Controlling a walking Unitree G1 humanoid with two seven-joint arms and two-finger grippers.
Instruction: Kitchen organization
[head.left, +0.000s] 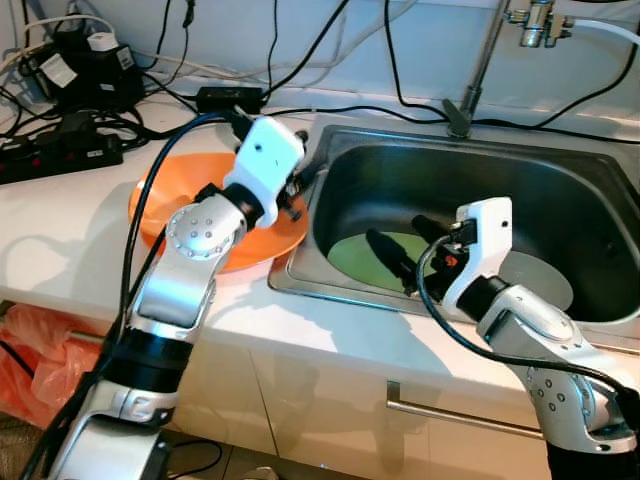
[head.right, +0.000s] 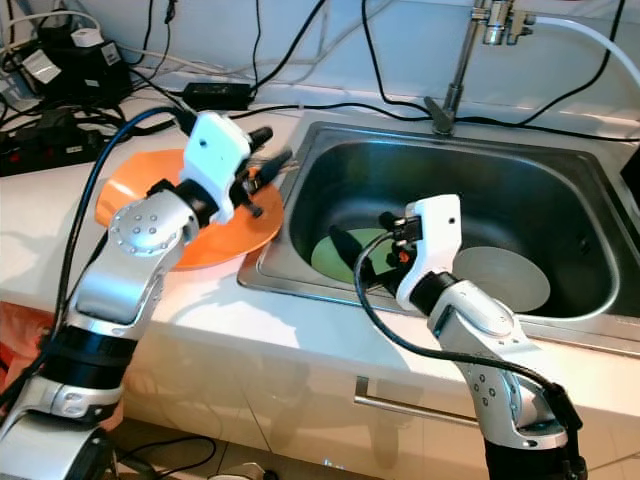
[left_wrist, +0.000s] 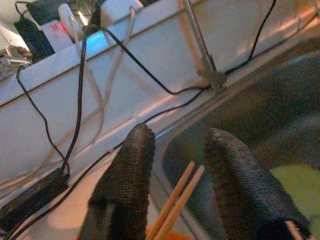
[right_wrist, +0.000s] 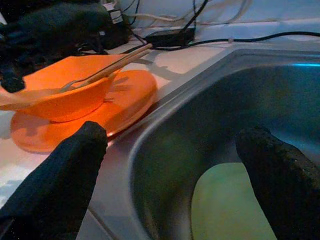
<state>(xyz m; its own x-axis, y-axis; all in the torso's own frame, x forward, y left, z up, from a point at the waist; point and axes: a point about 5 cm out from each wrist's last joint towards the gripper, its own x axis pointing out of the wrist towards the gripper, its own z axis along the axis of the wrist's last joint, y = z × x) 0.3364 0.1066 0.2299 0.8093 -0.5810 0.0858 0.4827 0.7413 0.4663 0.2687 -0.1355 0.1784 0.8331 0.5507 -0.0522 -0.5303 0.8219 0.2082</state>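
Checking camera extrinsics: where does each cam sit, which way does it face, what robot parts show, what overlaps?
Eye views: head stereo pair, facing forward and down at the sink and counter; both arms show, left gripper over the orange bowl, right gripper over the green plate.
Left wrist: along its fingers toward the wall cables; chopsticks between the jaws.
Right wrist: along its fingers, across the sink.
Shared: right wrist and eye views show bowl, chopsticks, green plate.

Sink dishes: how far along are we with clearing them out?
Done: an orange bowl sits stacked on an orange plate on the counter, chopsticks resting in it. In hand: the left gripper hovers open over the chopsticks; the right gripper reaches, open, into the sink. Left: the green plate and grey plate lie in the basin.
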